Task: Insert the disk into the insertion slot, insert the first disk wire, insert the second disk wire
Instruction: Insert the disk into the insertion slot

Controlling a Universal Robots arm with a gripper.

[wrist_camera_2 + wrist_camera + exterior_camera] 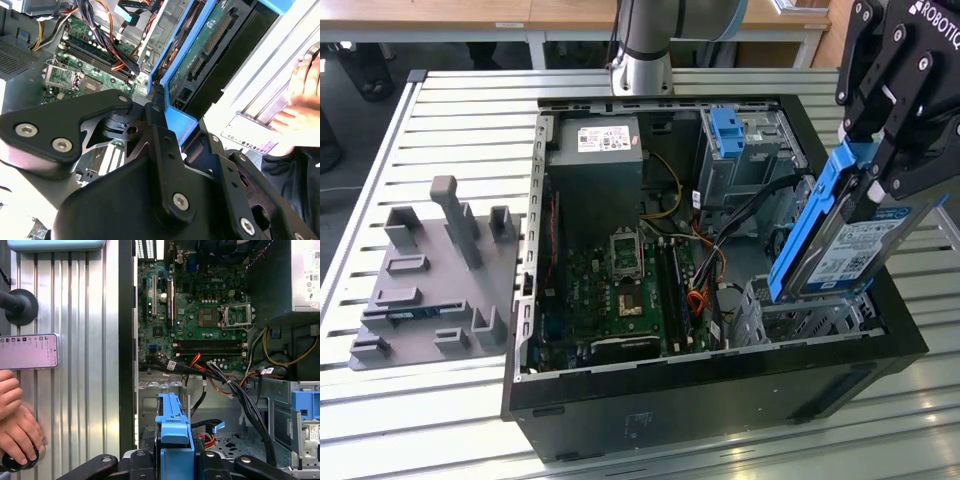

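My gripper (882,160) is shut on the disk (850,250), a silver drive with a white label in a bright blue carrier. It hangs about upright over the open computer case, at the exterior view's right. Its lower end is just above the insertion slot (805,320), a low silver perforated cage in the case's near right corner. In the second wrist view the fingers (157,107) pinch the carrier's blue edge (175,117), and the disk's green circuit board (202,52) faces the camera. In the first wrist view the carrier (174,427) points down toward the cage floor (232,440). Black and orange cables (710,270) lie loose beside the slot.
A taller grey cage with a blue latch (735,145) stands behind the slot. The motherboard (620,285) and power supply (600,150) fill the rest of the case. A grey fixture plate (430,280) lies at the exterior view's left. A person's hand (15,432) and a phone (27,351) rest on the slatted table.
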